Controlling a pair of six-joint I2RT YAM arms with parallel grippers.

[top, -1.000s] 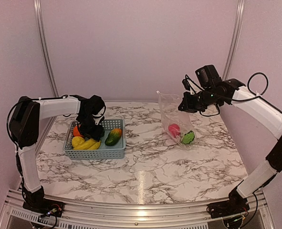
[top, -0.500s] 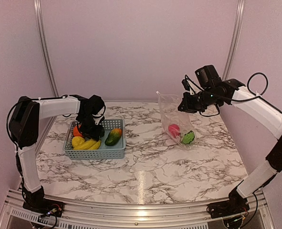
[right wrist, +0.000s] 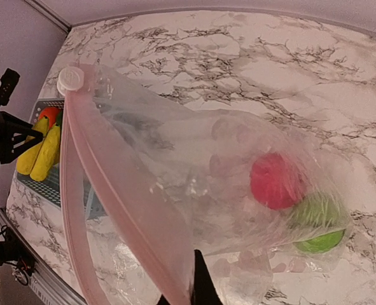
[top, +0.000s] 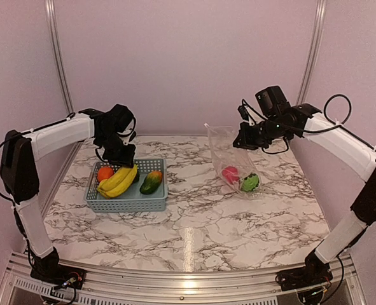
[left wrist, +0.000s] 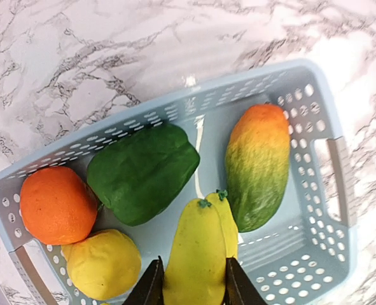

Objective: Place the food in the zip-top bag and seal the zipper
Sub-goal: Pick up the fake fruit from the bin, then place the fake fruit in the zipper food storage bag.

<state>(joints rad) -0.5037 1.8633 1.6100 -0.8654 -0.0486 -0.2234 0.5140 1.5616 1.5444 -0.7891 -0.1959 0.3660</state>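
My left gripper has come up out of the basket since a second ago, bringing the banana with it; my right arm has shifted a little to the left with the bag. The left wrist view shows what the top view cannot: my two dark fingers are closed narrowly on the banana's sides, with its green stem tips pointing away from me. Below it in the basket lie the orange, pepper, mango and lemon. From above only the orange, banana, mango and part of the pepper can be made out. My right gripper is pinched on the bag's upper edge, holding it up while its lower end rests on the table. In the right wrist view one finger sits against the plastic just beside the zipper, which runs away from me to a white round tab. That view also shows the apple and melon touching each other in the bag's lower corner. The basket is well apart from the bag.
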